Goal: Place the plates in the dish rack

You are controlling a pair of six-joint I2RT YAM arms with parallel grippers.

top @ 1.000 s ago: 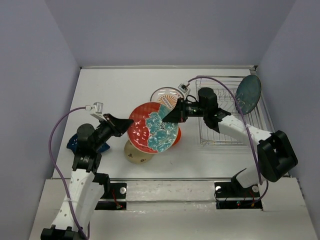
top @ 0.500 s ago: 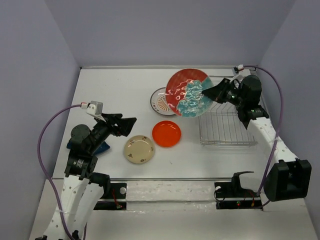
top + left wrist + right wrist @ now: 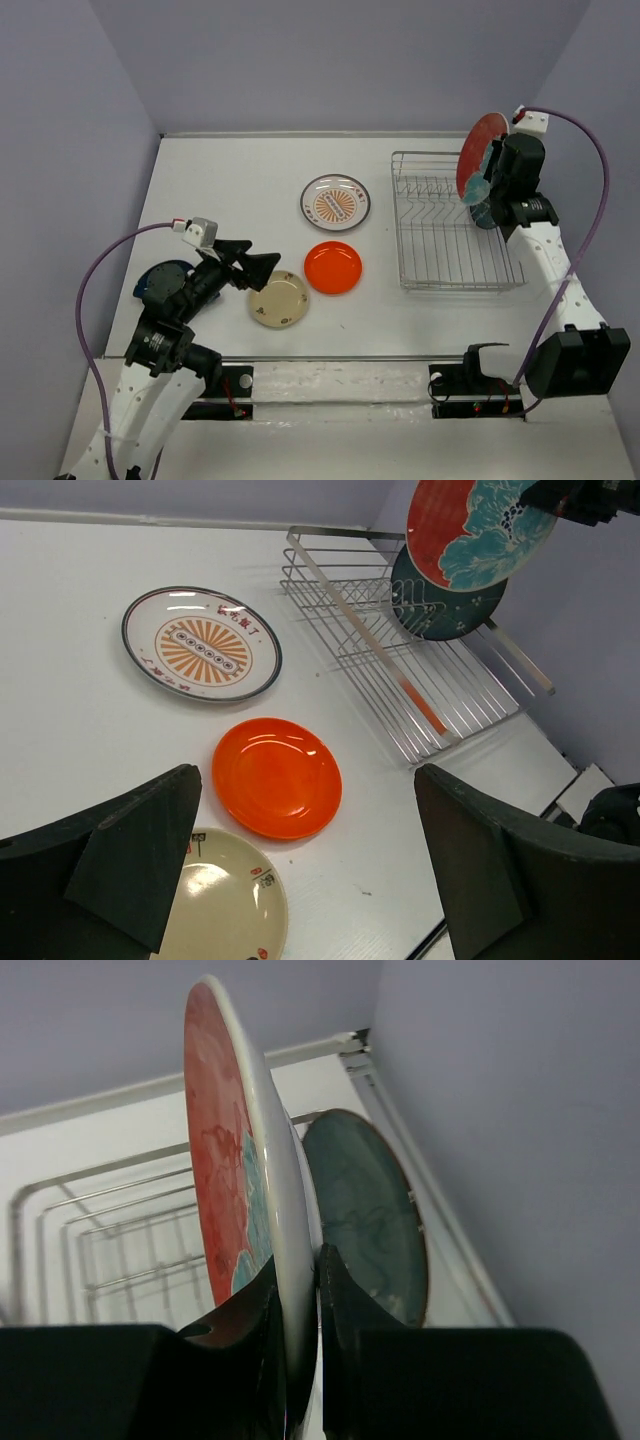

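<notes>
On my screens the right fingers [image 3: 243,1355] were pinching the red-rimmed floral plate [image 3: 225,1175] by its right-hand rim, one finger on each face. The plate stood on edge, nearly upright. It hung over the right end of the dish rack [image 3: 438,235], which sat near the right edge of the worktop [image 3: 230,180], closer to the far right corner. Just beside the held plate, on its right in the wrist view, the dark teal-grey plate [image 3: 365,1220] stood in the rack, leaning a little. I could not tell whether the two plates were touching, nor whether the floral plate's rim had reached the tines.

The left fingers [image 3: 140,865] were spread wide and held nothing. They hovered above the worktop near its near left part, pointing toward the middle. Below and ahead of them lay the small cream plate [image 3: 279,299], flat on the worktop. The plain orange-red plate [image 3: 333,267] lay just beside it, toward the rack. The white sunburst plate [image 3: 336,201] lay flat further back, near the centre and apart from the other two. The dark blue plate [image 3: 146,288] sat by the left edge, mostly hidden under the left arm [image 3: 165,340], so I saw only part of its rim.
</notes>
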